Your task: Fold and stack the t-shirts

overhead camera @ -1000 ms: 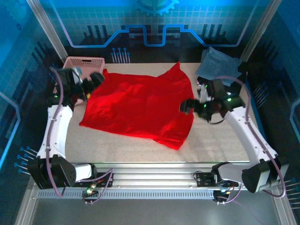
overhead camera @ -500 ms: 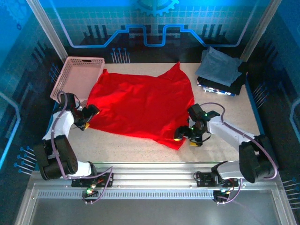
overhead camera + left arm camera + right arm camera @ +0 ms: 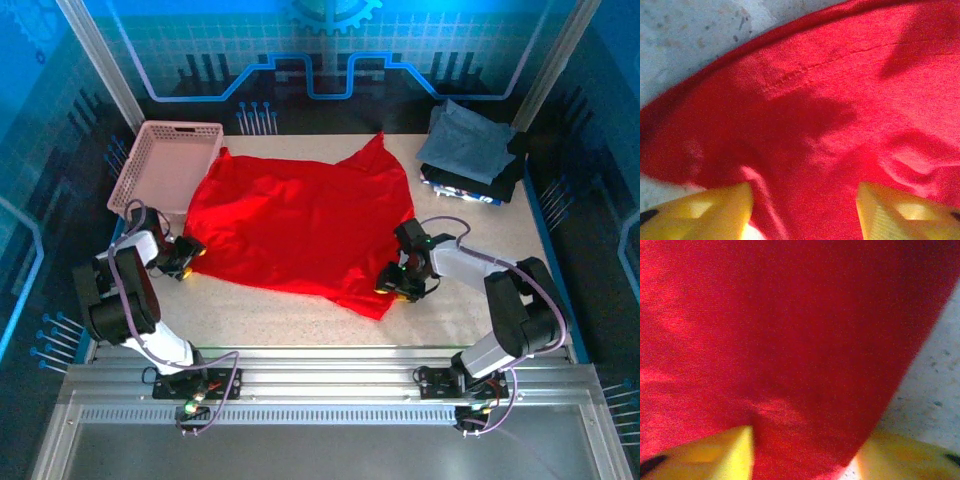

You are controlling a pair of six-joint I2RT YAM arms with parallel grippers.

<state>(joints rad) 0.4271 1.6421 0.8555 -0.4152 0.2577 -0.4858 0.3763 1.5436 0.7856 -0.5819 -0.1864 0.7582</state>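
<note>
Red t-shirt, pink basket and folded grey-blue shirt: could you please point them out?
red t-shirt (image 3: 300, 225), top external view, middle of the cloth
pink basket (image 3: 165, 170), top external view, bare floor
grey-blue shirt (image 3: 468, 145), top external view, upper fold

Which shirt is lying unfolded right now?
The red t-shirt, spread flat in the middle; the grey-blue shirt sits folded on the dark shirt, far right.

red t-shirt (image 3: 300, 225): 1 | folded shirts (image 3: 465, 145): 2 (stacked) | pink basket (image 3: 150, 185): 1 | left tool (image 3: 192, 261) + right tool (image 3: 396, 290): 2
</note>
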